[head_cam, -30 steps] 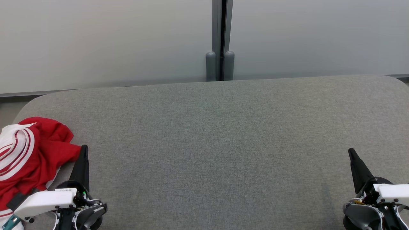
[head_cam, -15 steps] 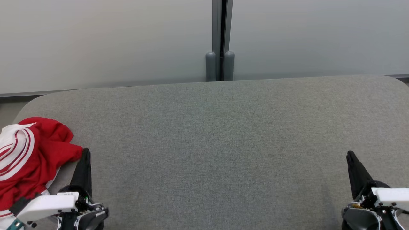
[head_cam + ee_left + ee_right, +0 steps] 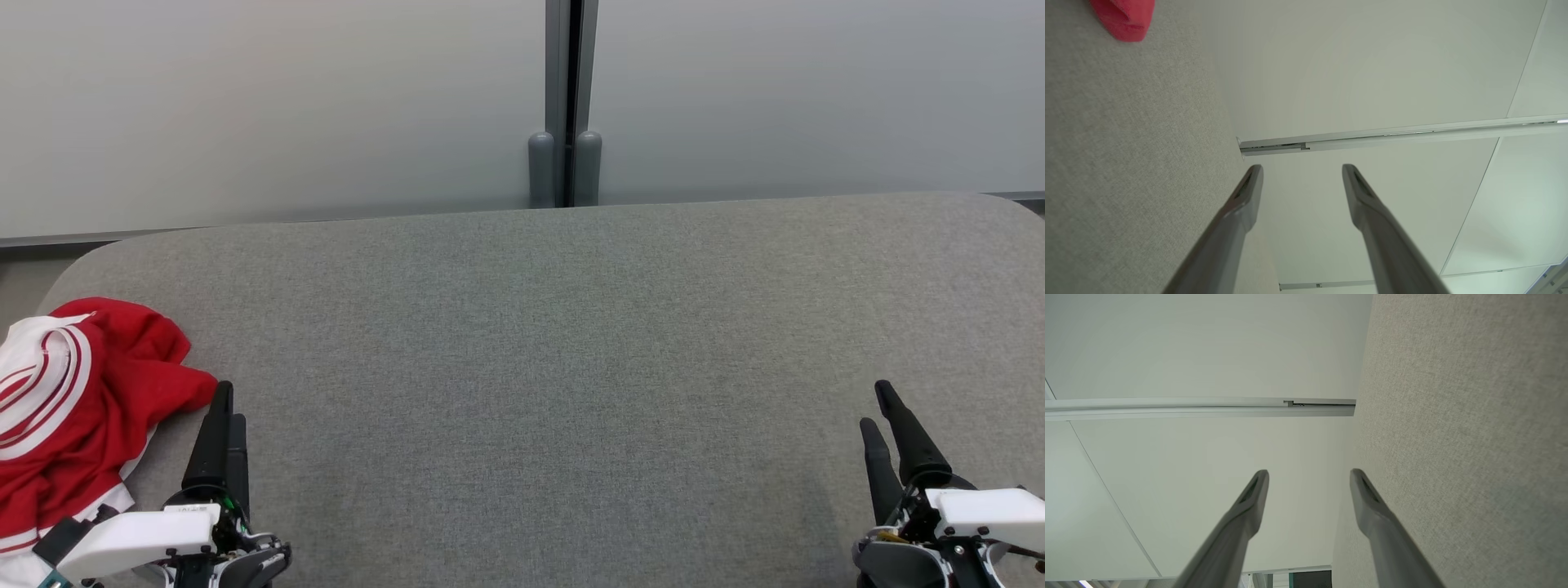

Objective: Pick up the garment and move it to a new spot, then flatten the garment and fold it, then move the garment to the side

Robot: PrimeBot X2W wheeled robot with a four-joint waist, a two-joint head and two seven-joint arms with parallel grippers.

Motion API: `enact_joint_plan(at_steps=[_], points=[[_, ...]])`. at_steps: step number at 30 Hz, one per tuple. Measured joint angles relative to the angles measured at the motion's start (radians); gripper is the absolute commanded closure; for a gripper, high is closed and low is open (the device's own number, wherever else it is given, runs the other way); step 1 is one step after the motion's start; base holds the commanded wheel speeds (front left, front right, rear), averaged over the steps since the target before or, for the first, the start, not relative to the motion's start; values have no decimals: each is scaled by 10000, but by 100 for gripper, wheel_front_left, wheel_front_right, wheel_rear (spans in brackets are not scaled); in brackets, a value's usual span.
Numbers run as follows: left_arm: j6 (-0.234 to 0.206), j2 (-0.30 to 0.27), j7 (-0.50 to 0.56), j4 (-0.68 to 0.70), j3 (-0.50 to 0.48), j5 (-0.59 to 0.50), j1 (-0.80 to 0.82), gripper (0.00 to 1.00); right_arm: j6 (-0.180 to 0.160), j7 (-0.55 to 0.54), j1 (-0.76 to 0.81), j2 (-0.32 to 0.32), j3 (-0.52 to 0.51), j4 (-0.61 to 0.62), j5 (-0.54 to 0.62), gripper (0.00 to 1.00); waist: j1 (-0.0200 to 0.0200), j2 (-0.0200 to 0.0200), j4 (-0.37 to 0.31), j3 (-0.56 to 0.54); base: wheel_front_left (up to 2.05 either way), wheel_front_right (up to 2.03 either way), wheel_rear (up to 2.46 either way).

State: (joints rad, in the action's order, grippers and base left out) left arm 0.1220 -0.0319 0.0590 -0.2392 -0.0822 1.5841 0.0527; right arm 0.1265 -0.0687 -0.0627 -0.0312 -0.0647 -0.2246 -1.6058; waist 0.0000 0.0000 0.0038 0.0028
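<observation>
A crumpled red garment with white striped trim lies at the left end of the grey padded table. Its red edge peeks into the left wrist view's top left corner. My left gripper stands just right of the garment at the lower left, open, with nothing between its fingers. At the lower right my right gripper is open over bare table, its fingers holding nothing.
A frosted glass wall with a dark vertical post runs behind the table's far edge. The table's rounded left corner lies just beyond the garment.
Both grippers have opened so that two fingers of each now show side by side. The left gripper has drawn slightly away from the garment's edge. The garment lies unchanged.
</observation>
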Motion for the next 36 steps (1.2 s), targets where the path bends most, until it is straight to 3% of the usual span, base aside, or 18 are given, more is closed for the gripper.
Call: enact_joint_plan(at_steps=[6, 14, 36], points=[[-36, -8, -280, 337, 104, -823, 0, 0, 0, 311, -59, -67, 228, 353, 422, 0, 0, 0, 17, 0, 0, 0, 0], [-280, -35, -635, 715, 330, -2815, 0, 0, 0, 711, -114, -169, 650, 777, 1542, 0, 0, 0, 49, -5, 0, 0, 0], [-882, -211, -1421, 961, 1133, -7482, -45, 0, 0, 1501, -304, -391, 1444, 1047, 6483, 0, 0, 0, 142, -33, 0, 0, 0]])
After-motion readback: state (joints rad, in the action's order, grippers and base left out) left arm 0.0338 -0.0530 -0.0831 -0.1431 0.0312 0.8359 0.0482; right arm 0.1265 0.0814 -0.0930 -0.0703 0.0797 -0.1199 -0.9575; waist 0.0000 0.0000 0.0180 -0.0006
